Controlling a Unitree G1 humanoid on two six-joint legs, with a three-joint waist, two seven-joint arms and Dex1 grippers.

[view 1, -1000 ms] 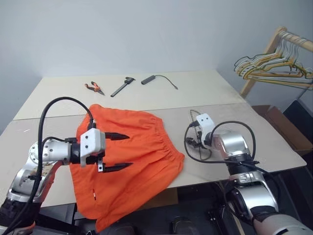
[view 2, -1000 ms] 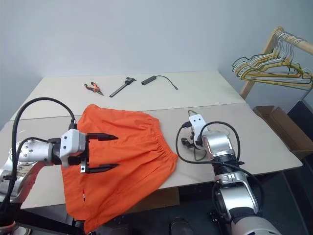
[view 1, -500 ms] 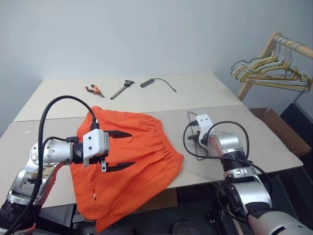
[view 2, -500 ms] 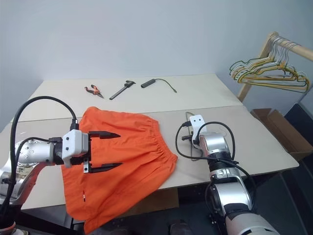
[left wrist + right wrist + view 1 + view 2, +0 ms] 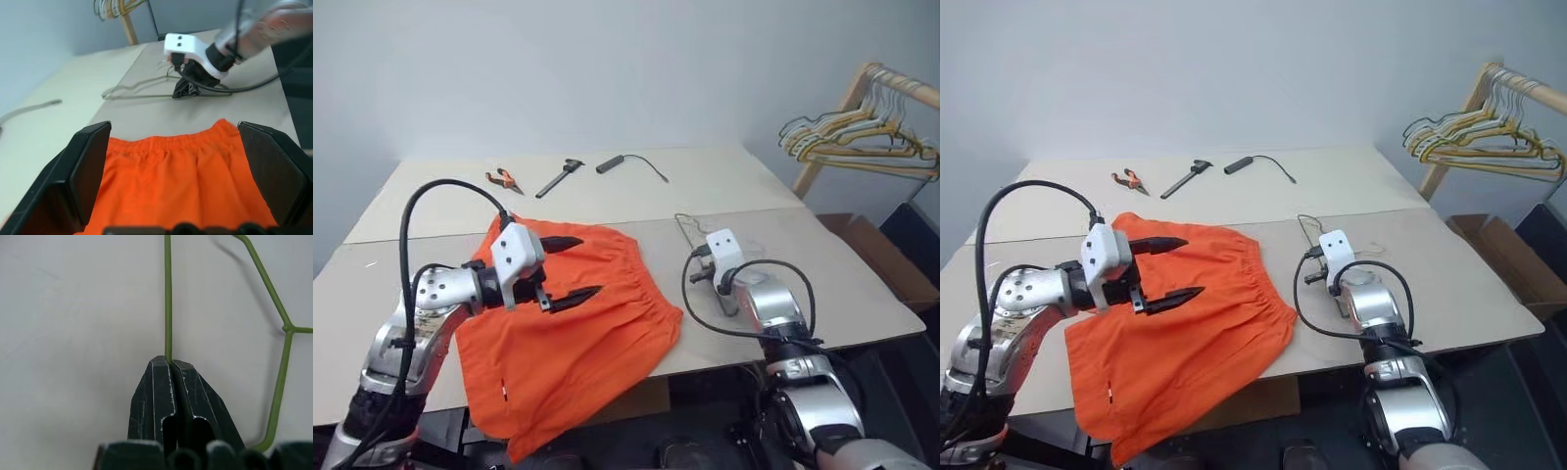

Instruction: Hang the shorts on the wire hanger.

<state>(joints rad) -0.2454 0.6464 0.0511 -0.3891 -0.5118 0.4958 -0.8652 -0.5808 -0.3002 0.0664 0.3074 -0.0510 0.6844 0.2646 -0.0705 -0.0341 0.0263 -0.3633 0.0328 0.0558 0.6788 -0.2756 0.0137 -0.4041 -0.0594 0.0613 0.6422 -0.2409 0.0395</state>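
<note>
Jaws of the right gripper [image 5: 169,363] pinch the wire hanger [image 5: 167,293] on the counter [image 5: 842,264]; left gripper [image 5: 1173,267] gapes wide, empty, over the shorts [image 5: 607,323] beside it. Such thin wire could twist or slip out once lifted.

Left claw [image 5: 566,266] agape, right claw [image 5: 170,363] clamped.

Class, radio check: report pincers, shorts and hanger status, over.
Left pincer open above bright orange fabric shorts. Right pincer shut on thin grey-olive wire hanger. Shorts flat on table, unhung. Nothing between them.
</note>
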